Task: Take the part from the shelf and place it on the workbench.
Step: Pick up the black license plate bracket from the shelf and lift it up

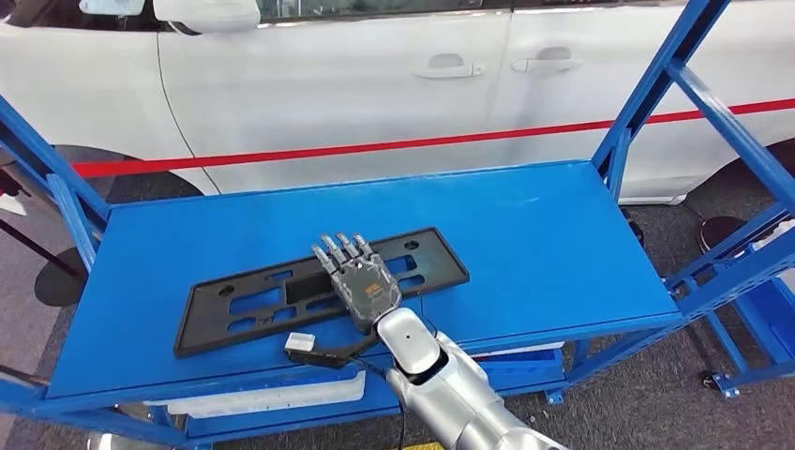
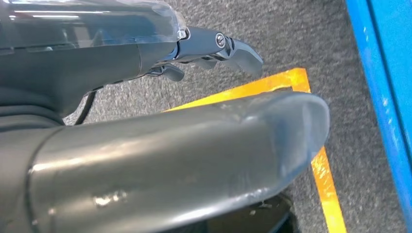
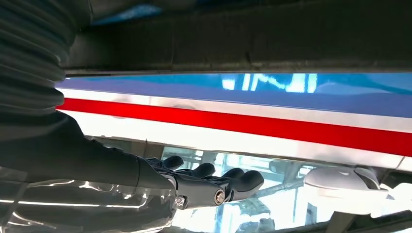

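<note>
I've got the right hand (image 1: 361, 281) hovering above the black part (image 1: 253, 300), fingers stretched out together over its middle, palm down, not wrapped around it. The part sits flat on the blue shelf (image 1: 525, 234), slightly skewed, nearer the front edge. Left hand (image 2: 214, 48) hangs over grey carpet with yellow floor tape (image 2: 320, 170), fingers loosely curled, holding nothing; beyond the shelf a white car (image 1: 375, 75) with a red stripe.

Head view high, facing down onto shelf (image 1: 562, 234); wrist views close behind hands.
</note>
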Tool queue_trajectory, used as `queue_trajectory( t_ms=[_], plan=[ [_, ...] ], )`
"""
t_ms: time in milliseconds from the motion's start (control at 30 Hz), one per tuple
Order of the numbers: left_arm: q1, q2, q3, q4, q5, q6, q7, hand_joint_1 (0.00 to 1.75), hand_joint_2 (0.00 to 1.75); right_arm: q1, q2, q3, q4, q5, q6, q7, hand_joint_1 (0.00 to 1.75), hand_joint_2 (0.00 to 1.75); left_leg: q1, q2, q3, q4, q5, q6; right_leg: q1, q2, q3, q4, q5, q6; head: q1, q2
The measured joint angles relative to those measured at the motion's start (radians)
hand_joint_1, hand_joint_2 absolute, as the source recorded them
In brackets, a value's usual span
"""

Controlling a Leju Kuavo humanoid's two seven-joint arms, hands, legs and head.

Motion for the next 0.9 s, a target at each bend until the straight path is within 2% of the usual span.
queue_trajectory(
  t_ms=[33, 67, 100, 167, 200, 233, 333, 367, 467, 500, 533, 567, 600, 667, 700, 800, 867, 900],
  plan=[
    [0.000, 0.000, 0.000, 0.000, 0.000, -0.001, 0.000, 0.00, 0.00, -0.006, 0.000, -0.002, 0.004, 0.000, 0.001, 0.001, 1.69, 1.75, 0.000, 0.000, -0.001, 0.000, 0.001, 0.003, 0.000, 0.000, 0.000, -0.001, 0.001, 0.003, 0.000, 0.000],
    [0.000, 0.000, 0.000, 0.000, -0.001, -0.001, 0.000, 0.00, 0.00, -0.013, 0.000, -0.009, 0.009, 0.000, 0.004, 0.000, 1.71, 1.75, 0.002, 0.000, -0.001, -0.004, 0.004, 0.010, -0.001, 0.000, -0.010, 0.019, -0.013, 0.010, 0.001, 0.000],
    [-0.001, 0.000, 0.000, 0.000, -0.003, -0.002, 0.000, 0.00, 0.00, -0.019, 0.000, -0.022, 0.020, 0.000, 0.006, -0.004, 1.71, 1.75, 0.004, 0.001, 0.001, -0.007, 0.005, 0.018, -0.005, -0.001, -0.051, 0.098, -0.044, 0.019, 0.002, 0.000],
    [-0.003, -0.001, 0.000, 0.000, -0.007, -0.002, -0.001, 0.00, 0.00, -0.027, 0.000, -0.053, 0.045, 0.000, 0.010, -0.016, 1.71, 1.75, 0.005, 0.000, 0.009, -0.011, 0.001, 0.019, -0.006, -0.003, -0.061, 0.100, -0.038, 0.022, 0.004, 0.000],
    [-0.004, -0.001, 0.000, 0.000, -0.008, -0.002, -0.001, 0.00, 0.00, -0.029, 0.001, -0.063, 0.056, 0.000, 0.010, -0.021, 1.71, 1.75, 0.004, -0.001, 0.012, -0.010, -0.004, 0.013, -0.006, -0.003, -0.057, 0.080, -0.020, 0.019, 0.003, 0.000],
    [-0.005, -0.001, 0.001, 0.000, -0.009, -0.002, -0.001, 0.00, 0.00, -0.031, 0.001, -0.068, 0.060, 0.000, 0.010, -0.022, 1.71, 1.75, 0.003, -0.002, 0.016, -0.011, -0.008, 0.005, -0.003, -0.002, -0.021, 0.001, 0.014, 0.011, 0.003, 0.000],
    [-0.006, -0.001, 0.001, 0.000, -0.009, -0.003, 0.000, 0.00, 0.00, -0.033, 0.004, -0.074, 0.066, 0.002, 0.012, -0.024, 1.71, 1.75, 0.007, -0.001, 0.013, 0.004, -0.024, -0.013, -0.006, -0.001, -0.015, -0.008, 0.017, -0.004, 0.002, 0.000],
    [-0.007, -0.001, 0.001, 0.000, -0.009, -0.003, 0.000, 0.00, 0.00, -0.034, 0.005, -0.075, 0.069, 0.002, 0.012, -0.025, 1.69, 1.75, 0.008, 0.000, -0.002, 0.038, -0.044, -0.018, -0.009, -0.003, -0.012, -0.011, 0.017, -0.010, 0.000, 0.000],
    [-0.005, -0.001, 0.001, 0.000, -0.009, -0.005, 0.000, 0.00, 0.00, -0.035, 0.007, -0.081, 0.077, 0.001, 0.016, -0.025, 1.64, 1.75, 0.011, 0.000, -0.096, 0.231, -0.132, -0.028, -0.007, -0.007, -0.009, -0.012, 0.014, -0.020, -0.004, 0.000],
    [-0.004, -0.001, 0.001, 0.000, -0.009, -0.005, 0.000, 0.00, 0.00, -0.035, 0.007, -0.082, 0.080, 0.000, 0.017, -0.025, 1.64, 1.75, 0.011, 0.000, -0.118, 0.272, -0.139, -0.029, -0.005, -0.007, -0.008, -0.011, 0.012, -0.021, -0.004, 0.000],
    [-0.003, -0.001, 0.001, 0.000, -0.009, -0.005, 0.000, 0.00, 0.00, -0.036, 0.007, -0.083, 0.082, -0.001, 0.018, -0.025, 1.64, 1.75, 0.011, 0.000, -0.122, 0.275, -0.125, -0.030, -0.005, -0.006, -0.006, -0.010, 0.010, -0.022, -0.004, 0.000],
    [-0.002, 0.000, 0.001, 0.000, -0.009, -0.006, 0.000, 0.00, 0.00, -0.036, 0.008, -0.084, 0.084, -0.001, 0.019, -0.026, 1.64, 1.75, 0.011, 0.000, -0.106, 0.237, -0.094, -0.028, -0.004, -0.005, -0.003, -0.008, 0.008, -0.021, -0.004, 0.000],
    [-0.002, 0.000, 0.001, 0.000, -0.009, -0.006, 0.000, 0.00, 0.00, -0.036, 0.008, -0.085, 0.085, -0.002, 0.020, -0.027, 1.64, 1.75, 0.011, 0.000, -0.075, 0.167, -0.053, -0.025, -0.004, -0.003, 0.001, -0.006, 0.005, -0.020, -0.004, 0.000],
    [-0.004, 0.002, 0.002, 0.000, -0.008, -0.006, 0.000, 0.00, 0.00, -0.038, 0.009, -0.091, 0.088, -0.004, 0.022, -0.030, 1.64, 1.75, 0.007, 0.000, -0.017, 0.042, -0.004, -0.015, -0.001, -0.001, 0.004, -0.001, -0.001, -0.013, -0.004, 0.000],
    [-0.004, 0.003, 0.003, 0.000, -0.008, -0.006, 0.000, 0.00, 0.00, -0.040, 0.010, -0.094, 0.089, -0.004, 0.023, -0.031, 1.65, 1.75, 0.005, -0.001, -0.003, 0.010, 0.002, -0.010, 0.001, -0.001, 0.002, 0.001, -0.003, -0.008, -0.003, 0.000],
    [-0.003, 0.002, 0.006, 0.000, -0.008, -0.006, 0.000, 0.00, 0.00, -0.043, 0.010, -0.102, 0.091, -0.008, 0.025, -0.033, 1.69, 1.75, 0.005, 0.000, 0.002, -0.005, 0.003, 0.006, 0.001, 0.001, 0.000, 0.002, -0.002, 0.005, -0.003, 0.000],
    [-0.002, 0.002, 0.007, 0.000, -0.008, -0.007, 0.000, 0.00, 0.00, -0.045, 0.010, -0.109, 0.093, -0.012, 0.027, -0.039, 1.70, 1.75, 0.011, 0.002, 0.006, -0.013, 0.009, 0.019, 0.001, 0.000, -0.016, 0.039, -0.030, 0.016, 0.001, 0.000],
    [-0.002, 0.002, 0.008, 0.000, -0.008, -0.008, -0.001, 0.00, 0.00, -0.044, 0.010, -0.113, 0.095, -0.014, 0.026, -0.042, 1.71, 1.75, 0.012, 0.004, 0.006, -0.016, 0.011, 0.023, -0.002, 0.000, -0.037, 0.087, -0.059, 0.021, 0.003, 0.000]
  ],
)
